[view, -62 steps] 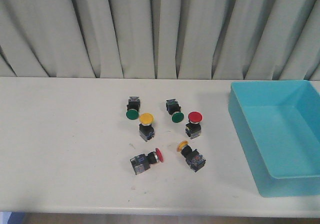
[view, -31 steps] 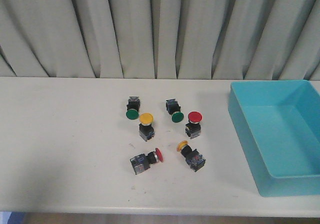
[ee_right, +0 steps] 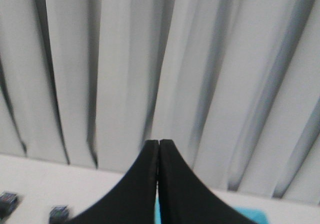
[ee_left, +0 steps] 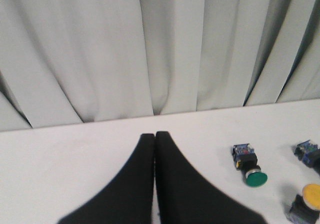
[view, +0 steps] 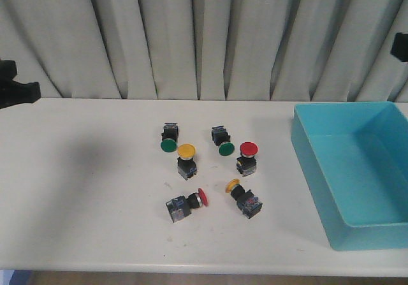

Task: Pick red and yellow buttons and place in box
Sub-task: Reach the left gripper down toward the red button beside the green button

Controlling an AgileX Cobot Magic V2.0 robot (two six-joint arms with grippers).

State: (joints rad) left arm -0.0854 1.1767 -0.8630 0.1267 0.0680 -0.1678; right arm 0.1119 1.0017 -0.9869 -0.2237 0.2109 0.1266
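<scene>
Box holds nothing; red and yellow buttons lie on table.

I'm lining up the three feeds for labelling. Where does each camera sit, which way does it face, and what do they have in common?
Front view: looks forward over the table at six buttons and the box; the left gripper enters at the left edge, the right arm barely at the right.
Left wrist view: above the left gripper, shut, facing the curtain and a green button.
Right wrist view: above the right gripper, shut, facing the curtain.
Shared: that green button also shows in the front view.
</scene>
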